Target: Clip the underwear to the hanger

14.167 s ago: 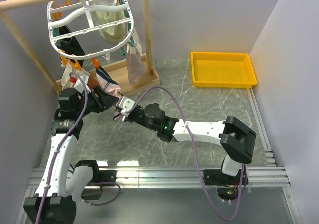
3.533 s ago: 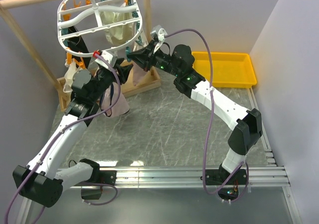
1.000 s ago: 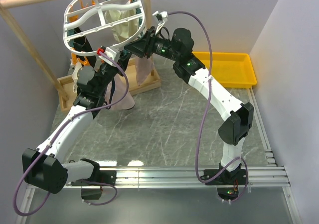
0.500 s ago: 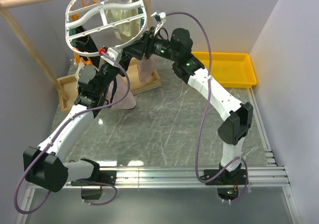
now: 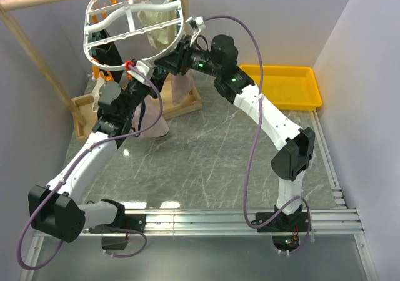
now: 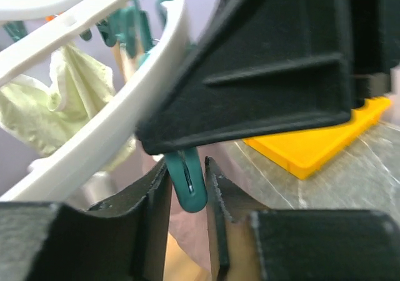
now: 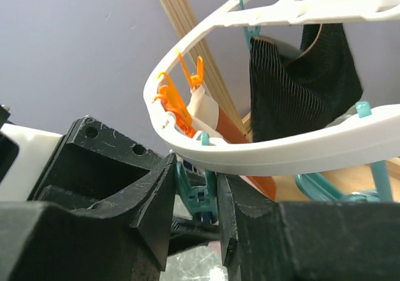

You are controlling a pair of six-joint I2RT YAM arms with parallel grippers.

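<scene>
Right gripper [image 7: 197,181] is clenched on one teal clothespin [image 7: 195,195] that dangles from the near rim of the hanger [image 7: 281,158], a finger pressed to each side of it. Left gripper [image 6: 186,167] meets the same clothespin from below, so the clothespin's lower tip sits between its fingers. Whether those fingers grip cloth I cannot tell (the clothespin hides the gap). The underwear [image 5: 153,123] hangs straight down beneath the left gripper, over the worktop [image 5: 212,150], its top edge up by the clothespin.

The clothespin's long axis runs vertically, mouth downward, and the cloth lies just below it. So I judge the coming move turns on the waist edge sitting inside that mouth when the right gripper lets go. The left arm is the nearer to the cloth.

By count: two grippers, one hanger, one pink pair of underwear, one teal clothespin in hand, at least two orange clothespins [image 7: 178,97] alongside.
</scene>
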